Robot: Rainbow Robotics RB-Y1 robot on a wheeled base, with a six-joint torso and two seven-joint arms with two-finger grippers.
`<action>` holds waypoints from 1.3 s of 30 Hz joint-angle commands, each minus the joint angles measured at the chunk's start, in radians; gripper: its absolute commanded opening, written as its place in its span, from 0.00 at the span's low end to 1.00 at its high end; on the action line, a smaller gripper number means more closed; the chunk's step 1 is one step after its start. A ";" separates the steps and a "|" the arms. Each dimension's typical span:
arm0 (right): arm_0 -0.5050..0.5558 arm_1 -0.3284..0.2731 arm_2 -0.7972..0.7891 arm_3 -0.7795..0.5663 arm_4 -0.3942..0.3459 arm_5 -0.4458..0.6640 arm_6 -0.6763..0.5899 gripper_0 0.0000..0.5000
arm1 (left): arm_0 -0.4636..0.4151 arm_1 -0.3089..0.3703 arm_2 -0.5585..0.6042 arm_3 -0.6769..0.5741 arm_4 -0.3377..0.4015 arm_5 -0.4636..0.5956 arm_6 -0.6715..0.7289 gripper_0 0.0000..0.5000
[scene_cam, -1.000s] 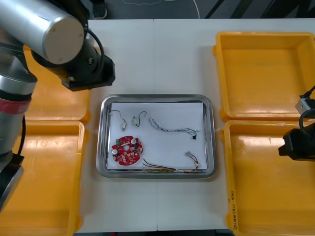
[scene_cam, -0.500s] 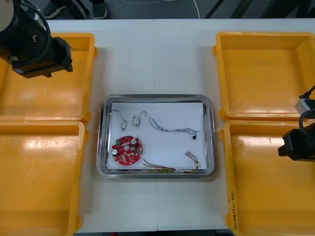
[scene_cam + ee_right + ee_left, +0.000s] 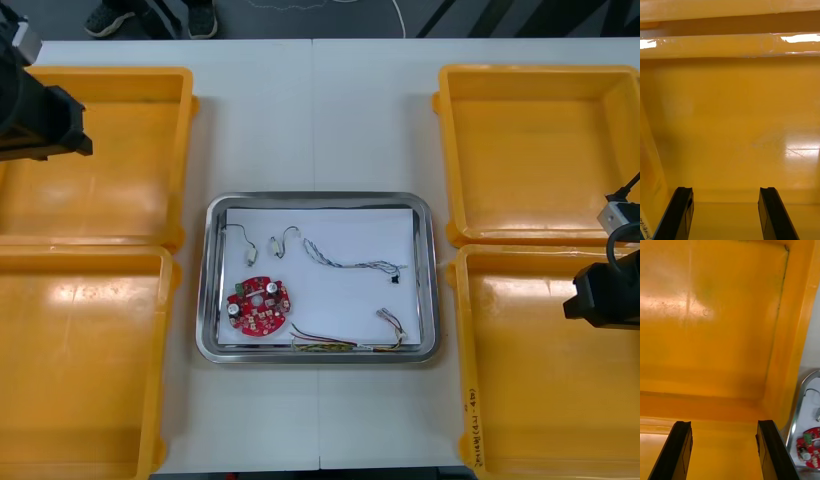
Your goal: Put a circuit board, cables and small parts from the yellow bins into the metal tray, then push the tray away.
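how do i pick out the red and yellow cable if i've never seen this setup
Find the metal tray in the middle of the table, between the yellow bins. Along its edge nearest the robot, right of the red board, lies the red and yellow cable. It's the only one with those colours; the twisted cable farther back is blue and white.

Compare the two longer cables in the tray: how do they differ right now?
The twisted blue and white cable crosses the middle of the metal tray on a slant; the red and yellow cable hugs its near rim, right end bending away from it. The former lies beyond the red circuit board, the latter right of it. Both lie loose; the left gripper and right gripper hang open over yellow bins.
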State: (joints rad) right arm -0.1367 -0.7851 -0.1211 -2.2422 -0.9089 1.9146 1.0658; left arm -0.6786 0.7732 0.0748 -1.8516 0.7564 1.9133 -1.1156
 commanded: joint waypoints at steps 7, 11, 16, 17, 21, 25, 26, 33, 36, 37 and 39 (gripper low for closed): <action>0.012 -0.023 -0.032 -0.028 -0.004 0.005 0.033 1.00 | 0.169 0.038 0.157 -0.107 0.006 0.007 -0.153 1.00; 0.012 -0.023 -0.032 -0.031 -0.004 0.004 0.045 1.00 | 0.231 0.038 0.200 -0.141 0.021 0.007 -0.168 1.00; 0.012 -0.023 -0.032 -0.054 -0.013 0.005 0.072 1.00 | 0.303 0.038 0.241 -0.193 0.041 0.007 -0.191 1.00; 0.012 -0.023 -0.031 -0.060 -0.016 0.005 0.077 1.00 | 0.317 0.038 0.249 -0.202 0.047 0.007 -0.198 1.00; 0.012 -0.023 -0.031 -0.085 -0.030 0.005 0.102 1.00 | 0.344 0.047 0.266 -0.224 0.063 0.007 -0.259 1.00; 0.012 -0.023 -0.019 -0.108 -0.044 0.005 0.126 1.00 | 0.360 0.054 0.290 -0.236 0.081 0.007 -0.314 1.00; 0.012 -0.023 -0.012 -0.114 -0.047 0.005 0.134 1.00 | 0.373 0.061 0.296 -0.242 0.093 0.007 -0.326 1.00; 0.008 -0.023 0.035 -0.166 -0.053 0.005 0.266 1.00 | 0.441 0.089 0.315 -0.267 0.132 0.007 -0.357 1.00; -0.018 -0.023 0.083 -0.166 -0.057 0.005 0.342 1.00 | 0.464 0.095 0.321 -0.279 0.139 0.007 -0.360 1.00; -0.032 -0.023 0.104 -0.166 -0.059 0.003 0.372 1.00 | 0.473 0.095 0.321 -0.281 0.143 0.007 -0.360 1.00; -0.060 -0.022 0.147 -0.168 -0.059 -0.012 0.421 1.00 | 0.485 0.095 0.321 -0.282 0.147 0.007 -0.362 1.00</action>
State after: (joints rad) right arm -0.1449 -0.7851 -0.0559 -2.3813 -0.9584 1.9150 1.4350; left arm -0.2280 0.8195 0.3610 -2.0989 0.8886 1.9135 -1.4881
